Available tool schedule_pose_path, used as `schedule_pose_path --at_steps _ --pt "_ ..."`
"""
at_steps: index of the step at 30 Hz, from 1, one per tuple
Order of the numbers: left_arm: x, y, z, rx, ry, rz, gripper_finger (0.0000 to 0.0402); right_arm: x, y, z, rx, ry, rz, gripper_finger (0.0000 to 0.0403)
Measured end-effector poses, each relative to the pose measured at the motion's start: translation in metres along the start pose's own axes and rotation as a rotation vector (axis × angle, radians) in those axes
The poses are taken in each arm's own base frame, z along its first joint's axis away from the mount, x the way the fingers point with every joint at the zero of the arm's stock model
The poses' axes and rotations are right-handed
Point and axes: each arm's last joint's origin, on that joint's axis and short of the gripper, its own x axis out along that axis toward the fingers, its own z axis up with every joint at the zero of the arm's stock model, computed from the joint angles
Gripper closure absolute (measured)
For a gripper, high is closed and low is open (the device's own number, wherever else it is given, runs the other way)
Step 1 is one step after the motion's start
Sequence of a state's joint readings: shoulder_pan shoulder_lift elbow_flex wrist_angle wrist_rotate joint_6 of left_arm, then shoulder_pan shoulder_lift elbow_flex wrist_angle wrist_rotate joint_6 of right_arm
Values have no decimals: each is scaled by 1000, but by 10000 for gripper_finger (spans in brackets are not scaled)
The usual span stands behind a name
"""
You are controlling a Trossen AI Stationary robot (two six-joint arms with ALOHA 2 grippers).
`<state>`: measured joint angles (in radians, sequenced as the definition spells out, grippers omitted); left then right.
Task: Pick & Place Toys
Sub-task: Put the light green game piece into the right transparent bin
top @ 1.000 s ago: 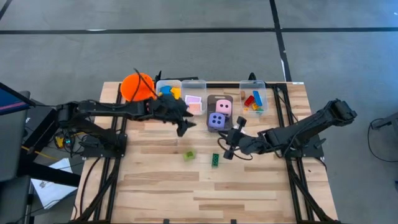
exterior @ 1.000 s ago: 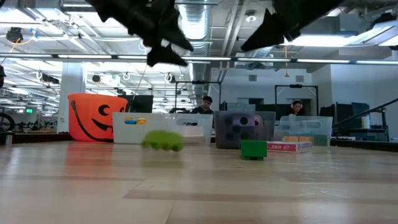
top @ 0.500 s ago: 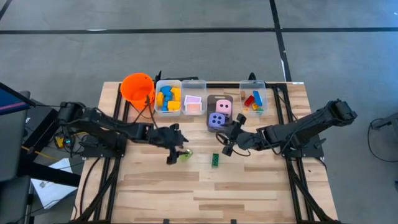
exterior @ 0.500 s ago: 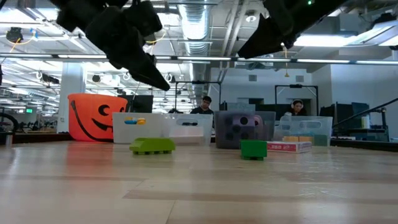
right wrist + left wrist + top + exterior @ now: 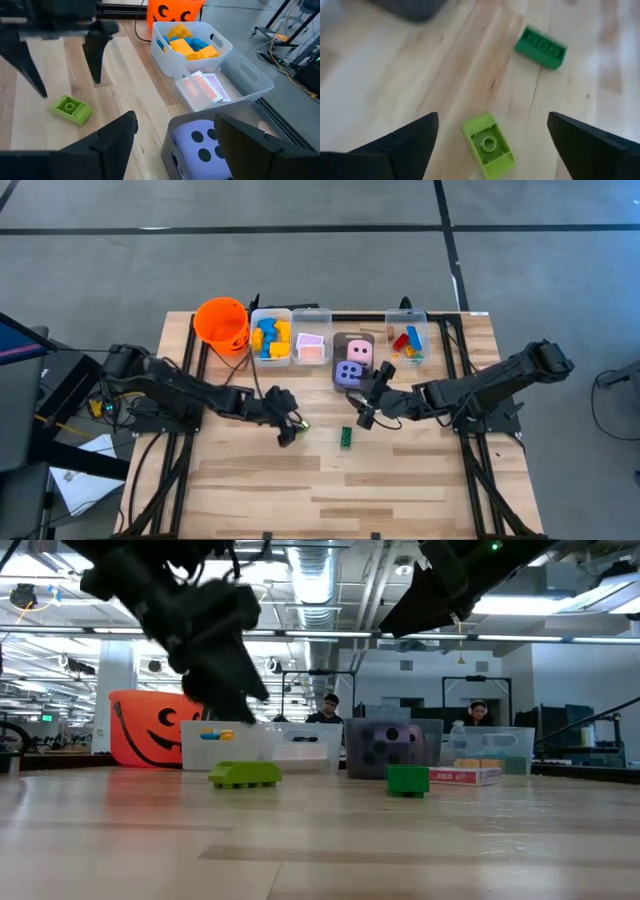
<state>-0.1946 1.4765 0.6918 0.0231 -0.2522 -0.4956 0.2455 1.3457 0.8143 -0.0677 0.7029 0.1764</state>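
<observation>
A light green block [image 5: 300,425] lies flat on the table near its middle, studs down [image 5: 488,146]. A dark green block [image 5: 346,437] lies just to its right and also shows in the left wrist view [image 5: 540,47]. My left gripper [image 5: 287,428] is open and low over the light green block, with one finger on either side of it and clear of it [image 5: 492,116]. My right gripper [image 5: 367,406] is open and empty above the table, beside the purple die [image 5: 205,150], with the pink die [image 5: 359,352] behind it.
Along the far edge stand an orange bucket [image 5: 221,322], a bin of blue and yellow blocks [image 5: 270,338], a bin of pink-and-white cards [image 5: 311,345], the dice bin [image 5: 336,340] and a bin of mixed blocks [image 5: 407,340]. People sit in the room beyond [image 5: 330,710].
My left gripper has gone from the far bins toward the table's near edge and down, and now straddles the light green block. The light green block has shifted a little and lies flat and still.
</observation>
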Motion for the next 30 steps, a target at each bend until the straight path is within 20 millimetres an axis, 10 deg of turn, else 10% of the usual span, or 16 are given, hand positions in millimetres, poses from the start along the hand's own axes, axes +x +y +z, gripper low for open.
schedule_pose_path --at_steps 19,30 --pt "43 -19 -51 -145 145 78 19 1 -1 -1 -29 7 -6 136" --pt "43 -14 -58 -123 192 142 170 1 -1 -1 -29 7 -6 136"
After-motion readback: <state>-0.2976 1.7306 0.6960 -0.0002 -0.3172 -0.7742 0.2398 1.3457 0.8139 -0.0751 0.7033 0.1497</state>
